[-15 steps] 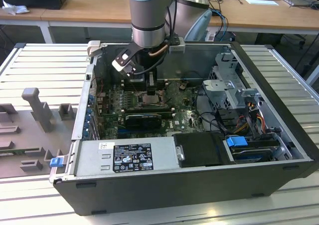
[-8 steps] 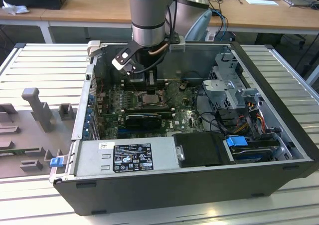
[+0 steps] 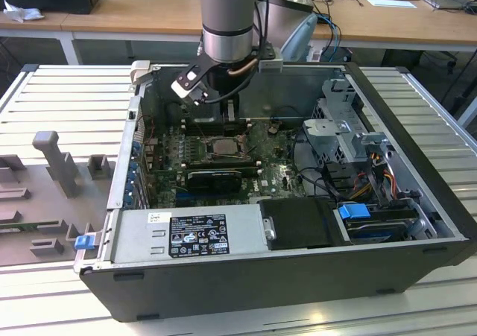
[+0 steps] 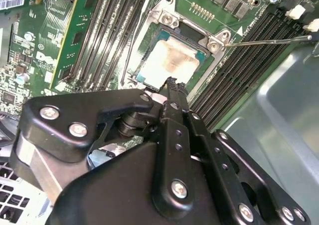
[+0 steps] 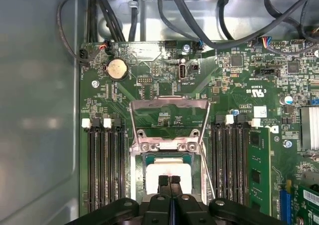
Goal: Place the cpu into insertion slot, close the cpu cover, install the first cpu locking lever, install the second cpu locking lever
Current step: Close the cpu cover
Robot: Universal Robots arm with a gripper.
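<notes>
Wooden desks [image 3: 134, 8] stand at the back of the room, and in front of them is a ribbed silver metal table [image 3: 67, 90]. On this table lies a dark open computer case [image 3: 298, 276], with its side panel off. The grey robot arm [image 3: 227, 23] reaches down into the case from above, over the large green motherboard [image 5: 149, 75].

The black gripper [image 5: 169, 181] is closed. In the first wrist view its two fingertips are pressed together and nothing can be seen between them. They hang directly above the cpu [image 5: 168, 168], a small flat square chip with a pale silver-grey top. I cannot tell whether they touch it.

The cpu lies flat inside the insertion slot [image 4: 187, 31], the square socket with a dark frame. In the exterior view the chip [image 3: 222, 147] sits near the middle of the board.

The cpu cover [image 5: 169, 104], a thin silvery metal frame with an open centre, is not closed. It stands tilted up from its hinge on one side of the socket.

In the second wrist view a thin metal lever rod [image 4: 269, 40] sticks out freely over the long black memory slots [image 4: 249, 50]. These slots run on both sides of the socket. A round silver coin battery [image 5: 117, 69] sits on the board beyond the raised cover.
</notes>
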